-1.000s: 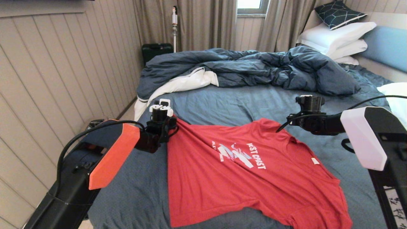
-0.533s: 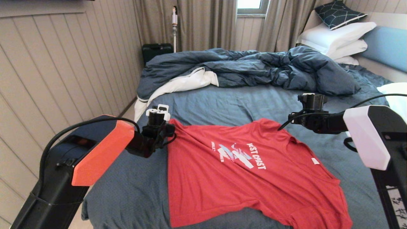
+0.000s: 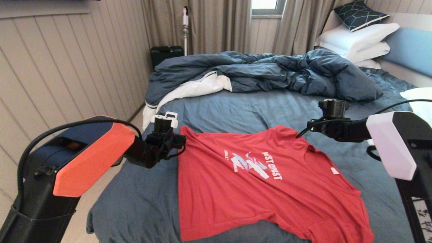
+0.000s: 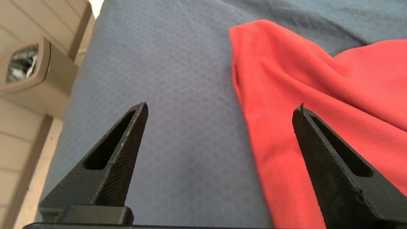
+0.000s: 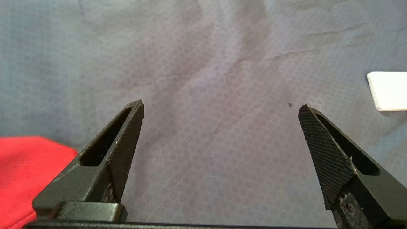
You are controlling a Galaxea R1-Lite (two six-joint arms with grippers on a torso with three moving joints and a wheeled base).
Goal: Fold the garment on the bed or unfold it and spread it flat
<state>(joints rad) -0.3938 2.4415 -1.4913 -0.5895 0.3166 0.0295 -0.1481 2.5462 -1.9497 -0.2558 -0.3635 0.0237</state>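
Observation:
The garment, a red T-shirt (image 3: 256, 182) with a white "WEST COAST" print, lies spread print-up on the bed's blue-grey sheet (image 3: 236, 108). My left gripper (image 3: 164, 130) hovers open at the shirt's far left corner. In the left wrist view the left gripper (image 4: 222, 104) holds nothing; bare sheet (image 4: 175, 95) lies between the fingers and the shirt's hemmed edge (image 4: 318, 79) runs under one finger. My right gripper (image 3: 332, 113) hangs open just beyond the shirt's far right shoulder. The right gripper (image 5: 222, 103) is over bare sheet (image 5: 206, 79), with a bit of red cloth (image 5: 28, 165) beside it.
A rumpled dark blue duvet (image 3: 263, 72) with white lining fills the far half of the bed. White pillows (image 3: 357, 40) and a light blue headboard (image 3: 408, 47) stand at the right. The panelled wall (image 3: 67, 84) runs close along the bed's left edge. A white object (image 5: 388, 90) lies on the sheet near the right gripper.
My left arm has drawn back to the left, off the shirt's corner. The right gripper has drifted slightly right. The shirt lies as before.

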